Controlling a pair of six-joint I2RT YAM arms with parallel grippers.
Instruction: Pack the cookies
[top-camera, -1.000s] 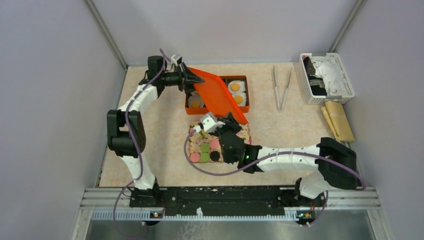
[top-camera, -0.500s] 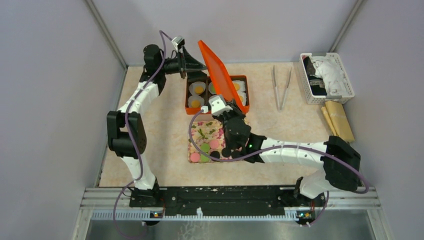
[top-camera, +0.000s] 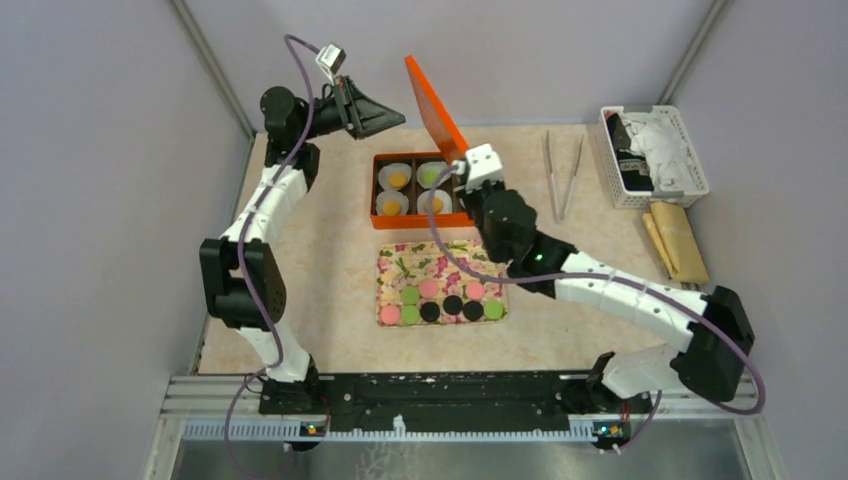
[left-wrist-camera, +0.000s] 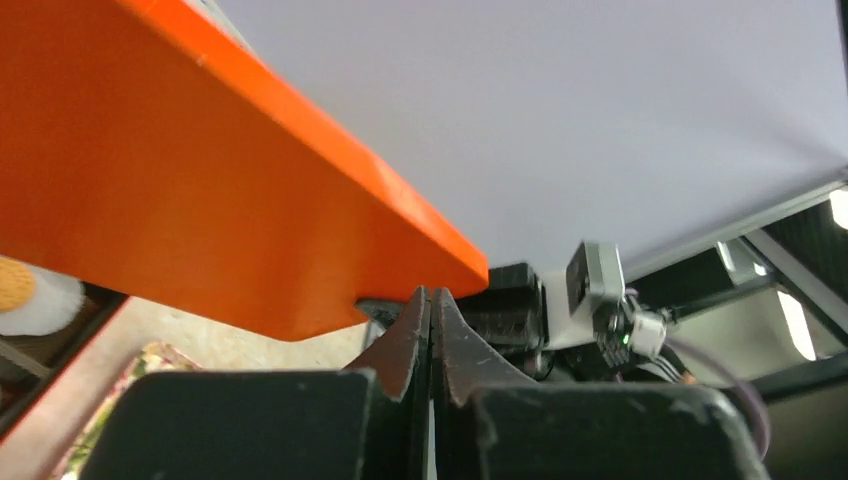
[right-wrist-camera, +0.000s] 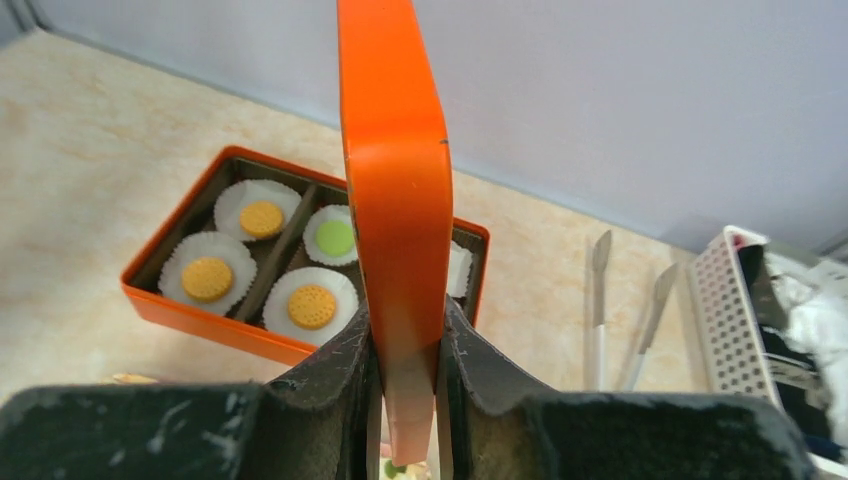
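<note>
Fingers of the right arm (right-wrist-camera: 375, 345) are clenched on the lower edge of the orange lid (right-wrist-camera: 395, 190), holding it upright on edge above the open orange box (top-camera: 378, 212). The left fingers (left-wrist-camera: 430, 320) are pressed together on nothing, raised off the counter (top-camera: 330, 250) at the lid's 9 o'clock and apart from it in the top view. Four paper cups (right-wrist-camera: 238, 207) show in the box, three with orange cookies (right-wrist-camera: 208, 279) and one with a green one. At the box's 6 o'clock lies a floral tray (top-camera: 400, 262); more cookies (top-camera: 441, 305), pink, green and black, sit in two rows at its 6 o'clock end. Tongs (top-camera: 560, 175) lie at the box's 3 o'clock, with a white basket (top-camera: 655, 110) beyond them.
</note>
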